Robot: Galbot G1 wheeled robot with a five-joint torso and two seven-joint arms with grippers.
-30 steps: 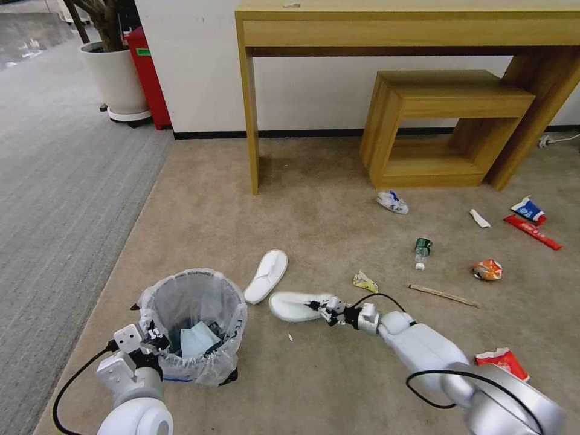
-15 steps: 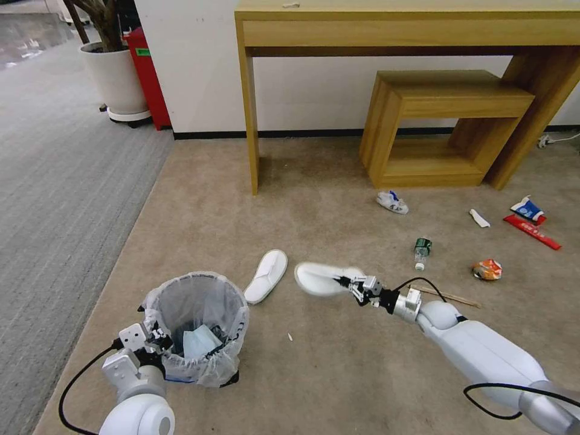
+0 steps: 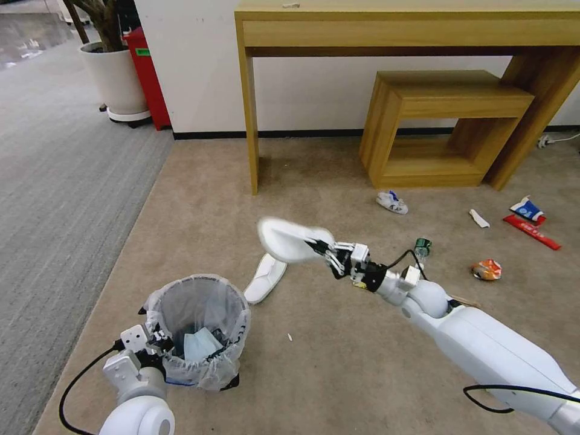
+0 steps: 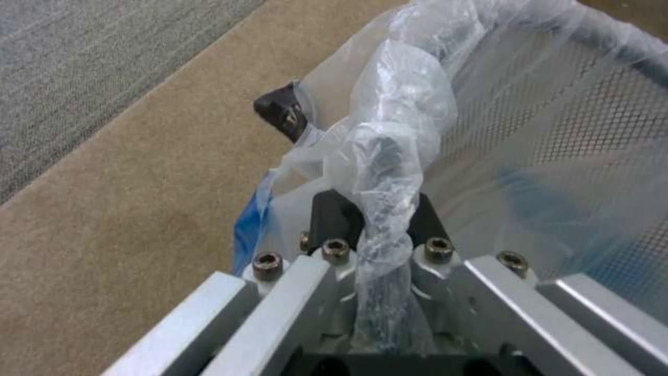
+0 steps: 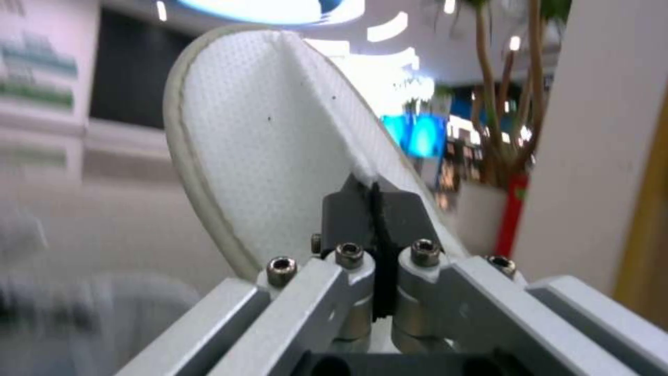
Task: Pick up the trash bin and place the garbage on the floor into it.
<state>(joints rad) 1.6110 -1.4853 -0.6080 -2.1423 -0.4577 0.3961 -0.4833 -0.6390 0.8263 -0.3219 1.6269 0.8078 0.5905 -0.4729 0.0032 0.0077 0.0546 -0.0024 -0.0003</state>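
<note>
The trash bin, black with a crinkled whitish bag, stands at the lower left of the beige floor with a blue face mask inside. My left gripper is shut on its near rim, pinching bag and rim. A white slipper hangs in the air right of and beyond the bin, held by a fold of its upper in my shut right gripper; the wrist view shows the slipper clamped between the pads. A second white slipper lies on the carpet below it.
More garbage lies to the right: a green-labelled bottle, an orange crumpled wrapper, a red bar wrapper, a blue-white carton, a white wrapper. A wooden desk and low shelf stand behind. Grey carpet lies left.
My right gripper has lifted the slipper off the carpet and carried it up and left, toward the bin's side. The bin and left gripper have barely moved.
</note>
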